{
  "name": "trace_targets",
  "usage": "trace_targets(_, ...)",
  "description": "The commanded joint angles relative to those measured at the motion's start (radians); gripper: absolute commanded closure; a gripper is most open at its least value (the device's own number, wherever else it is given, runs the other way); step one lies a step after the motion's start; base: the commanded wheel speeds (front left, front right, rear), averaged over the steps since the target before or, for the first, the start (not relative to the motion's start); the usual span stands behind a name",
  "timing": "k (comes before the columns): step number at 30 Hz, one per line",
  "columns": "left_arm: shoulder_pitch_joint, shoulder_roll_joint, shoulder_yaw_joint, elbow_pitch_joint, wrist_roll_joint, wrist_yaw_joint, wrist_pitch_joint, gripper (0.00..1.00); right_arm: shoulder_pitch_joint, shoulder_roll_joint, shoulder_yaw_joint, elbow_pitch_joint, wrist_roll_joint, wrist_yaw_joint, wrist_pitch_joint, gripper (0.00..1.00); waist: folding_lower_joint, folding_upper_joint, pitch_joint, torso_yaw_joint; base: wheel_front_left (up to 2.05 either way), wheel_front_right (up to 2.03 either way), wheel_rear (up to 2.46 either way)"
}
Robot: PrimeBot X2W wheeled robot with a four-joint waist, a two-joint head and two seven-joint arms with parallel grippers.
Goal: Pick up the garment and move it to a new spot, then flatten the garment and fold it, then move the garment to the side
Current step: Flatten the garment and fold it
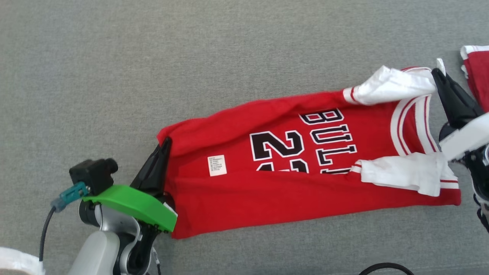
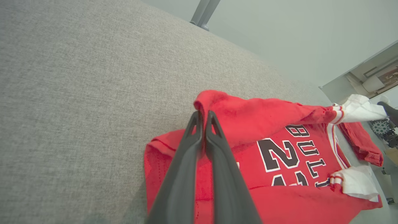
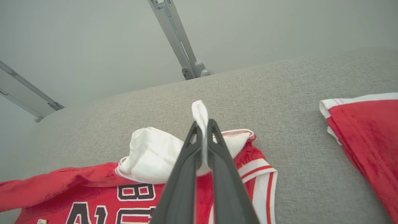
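Jersey: red jersey (image 1: 282, 179) stretched lengthwise across the grey table (image 1: 153, 57), hem toward the robot's left, neck toward its right. Its near long edge is turned up over the lower half of the black numbers.
Sleeves: white, both at the neck end. The far sleeve (image 1: 389, 86) is bunched and lifted, and the near sleeve (image 1: 405, 175) lies flat on the red.
Left tool: left tool (image 1: 165, 143) has its fingers together, clamped on the far hem corner. In the left wrist view (image 2: 203, 115) that corner stands up off the table in a small peak.
Right tool: right tool (image 1: 438, 73) is pinched shut on a thin tongue of white cloth at the far shoulder (image 3: 203, 123), with a tip of fabric poking out past the fingertips.
Step, as judged: both far corners are held — likely the far long edge is to be carried over toward the near one.
Neighbour: a second red garment (image 1: 477, 72) lies just beside the right tool, apart from the jersey.
Risk, grip: the right tool holds little cloth, so a pull along the jersey's length could slip it free and drop that end.
Risk, fold: if one tool rises or travels ahead of the other, the edge would land skewed and the bunched sleeve would be trapped as a lump.
Risk, drag: lifting too low would tow the whole jersey and spill the near fold — lifting too far right could catch the second garment.
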Motion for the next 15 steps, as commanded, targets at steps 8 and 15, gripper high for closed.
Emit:
trace_targets(8,0.178,-0.006,0.043,-0.108,-0.04,0.055,-0.051,1.0,0.264,0.116,-0.094,-0.148,0.013,0.0,-0.007,1.0,0.0001,0.0,-0.019,-0.087,0.0,0.0,0.0)
trace_targets(15,0.213,-0.018,0.031,-0.052,-0.039,0.019,-0.104,1.0,0.288,0.178,-0.1,-0.117,-0.014,0.0,-0.014,1.0,0.0001,0.0,-0.02,-0.087,0.0,0.0,0.0)
